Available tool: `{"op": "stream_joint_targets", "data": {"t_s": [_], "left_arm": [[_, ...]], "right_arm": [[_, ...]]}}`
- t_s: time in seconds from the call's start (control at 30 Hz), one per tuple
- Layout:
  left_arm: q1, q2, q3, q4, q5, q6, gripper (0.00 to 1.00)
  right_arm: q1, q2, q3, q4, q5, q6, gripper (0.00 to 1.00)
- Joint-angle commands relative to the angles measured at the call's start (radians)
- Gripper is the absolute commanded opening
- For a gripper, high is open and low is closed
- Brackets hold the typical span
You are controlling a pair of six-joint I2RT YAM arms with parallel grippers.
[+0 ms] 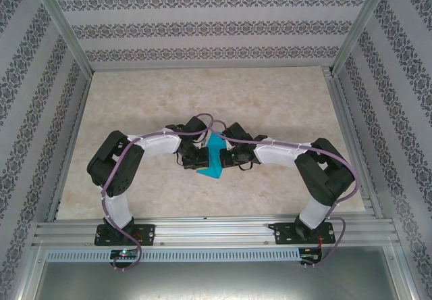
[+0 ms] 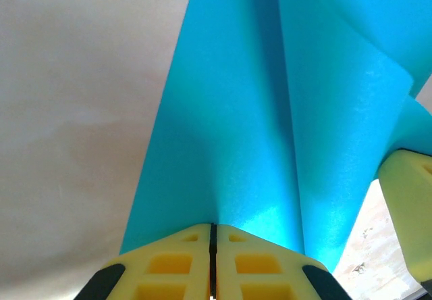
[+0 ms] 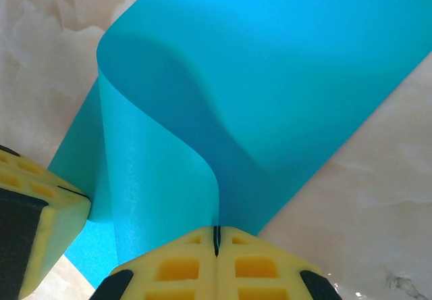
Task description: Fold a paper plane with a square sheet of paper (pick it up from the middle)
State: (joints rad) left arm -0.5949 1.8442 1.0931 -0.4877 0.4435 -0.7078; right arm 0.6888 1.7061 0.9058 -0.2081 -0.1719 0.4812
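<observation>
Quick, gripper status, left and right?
Left gripper: closed, pinching the blue paper.
Right gripper: closed, pinching the same sheet.

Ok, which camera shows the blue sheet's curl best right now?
Right wrist. The square sheet of paper rolls over in a clear loop up from the shut right gripper. Left wrist shows it bent lengthwise, pinched in the left gripper. Top external shows it as a small teal patch between both grippers.
</observation>
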Motion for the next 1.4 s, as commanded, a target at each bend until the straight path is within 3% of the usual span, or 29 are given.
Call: {"op": "stream_joint_targets", "data": {"t_s": [0.0, 1.37], "left_arm": [[-0.009, 0.036, 0.002, -0.056, -0.031, 0.020, 0.11], [-0.011, 0.013, 0.003, -0.048, -0.036, 0.014, 0.13]], "right_arm": [[-0.010, 0.015, 0.030, -0.025, 0.028, -0.028, 0.03], [-0.010, 0.077, 0.053, -0.055, 0.026, -0.040, 0.04]]}}
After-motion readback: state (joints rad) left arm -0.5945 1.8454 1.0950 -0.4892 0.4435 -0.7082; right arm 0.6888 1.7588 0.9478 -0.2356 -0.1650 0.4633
